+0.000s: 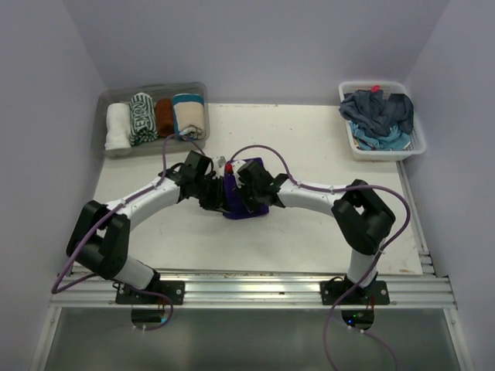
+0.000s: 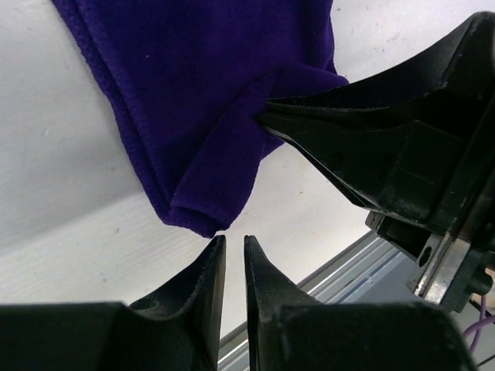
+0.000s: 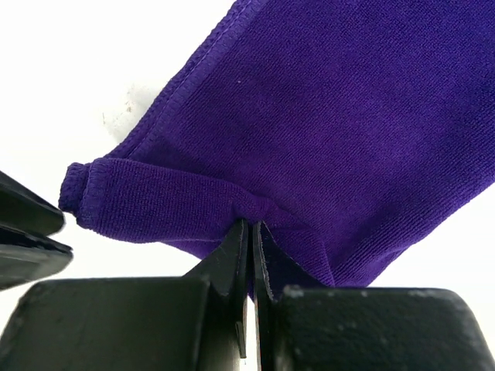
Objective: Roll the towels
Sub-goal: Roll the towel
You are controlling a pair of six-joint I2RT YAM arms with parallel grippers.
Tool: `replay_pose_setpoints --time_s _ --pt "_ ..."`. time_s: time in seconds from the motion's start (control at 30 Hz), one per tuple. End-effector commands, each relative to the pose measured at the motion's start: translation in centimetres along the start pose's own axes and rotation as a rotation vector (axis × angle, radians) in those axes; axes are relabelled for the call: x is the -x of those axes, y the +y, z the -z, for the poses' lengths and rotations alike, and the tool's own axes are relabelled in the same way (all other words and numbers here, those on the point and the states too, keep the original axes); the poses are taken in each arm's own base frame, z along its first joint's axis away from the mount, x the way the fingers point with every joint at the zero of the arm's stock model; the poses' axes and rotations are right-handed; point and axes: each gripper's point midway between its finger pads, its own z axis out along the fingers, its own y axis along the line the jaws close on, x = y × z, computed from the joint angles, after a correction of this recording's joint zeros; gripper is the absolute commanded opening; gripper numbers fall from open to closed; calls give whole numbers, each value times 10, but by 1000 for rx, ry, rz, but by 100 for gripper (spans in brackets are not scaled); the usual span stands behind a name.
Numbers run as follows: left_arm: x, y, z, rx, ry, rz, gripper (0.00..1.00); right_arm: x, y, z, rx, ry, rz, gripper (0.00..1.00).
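Note:
A deep purple towel (image 1: 246,207) lies partly rolled on the white table between my two grippers. My right gripper (image 3: 251,224) is shut on a pinched fold at the near edge of the purple towel (image 3: 325,116). It also shows in the left wrist view (image 2: 402,154), with its tip in the cloth. My left gripper (image 2: 232,241) is almost shut, with a narrow gap and nothing in it. It sits just off the rolled corner of the purple towel (image 2: 201,93), not touching. In the top view the left gripper (image 1: 215,193) and the right gripper (image 1: 244,190) meet over the towel.
A clear plastic tub (image 1: 108,100) at the back left holds rolled towels: white (image 1: 117,126), green-patterned (image 1: 141,118), rust-brown (image 1: 164,116), cream-and-teal (image 1: 188,115). A white lattice basket (image 1: 418,146) at the back right holds loose navy and light blue towels (image 1: 379,114). A metal rail (image 1: 255,290) runs along the near edge.

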Motion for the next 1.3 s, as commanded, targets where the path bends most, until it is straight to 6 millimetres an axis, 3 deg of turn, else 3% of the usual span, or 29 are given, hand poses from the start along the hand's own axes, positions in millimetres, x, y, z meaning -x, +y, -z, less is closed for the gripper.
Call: replay_pose_setpoints --time_s 0.0,0.33,0.37,0.5,0.63,0.77,0.9,1.0,1.1,1.27 --pt "11 -22 -2 -111 -22 -56 19 13 -5 -4 -3 -27 -38 0" --pt "24 7 -40 2 -19 -7 18 11 -11 -5 -9 -26 -102 2" --pt "24 11 -46 18 -6 0 17 15 -13 1 -11 -45 -110 6" --pt "27 15 -49 36 -8 8 15 26 -18 25 -34 -99 -114 38" --pt "32 13 -46 44 -25 7 16 25 -22 49 -54 -134 -131 49" --pt "36 11 -46 46 -32 13 16 10 -21 63 -87 -148 -141 49" --pt "40 12 -45 59 -39 21 16 6 -12 68 -76 -161 -138 32" --pt "44 11 -45 64 -45 24 16 3 -3 60 -51 -134 -120 22" --pt "46 12 -48 65 -41 29 16 4 4 51 -26 -117 -119 21" --pt "47 13 -52 70 -34 30 16 17 -17 34 -83 -131 -173 19"
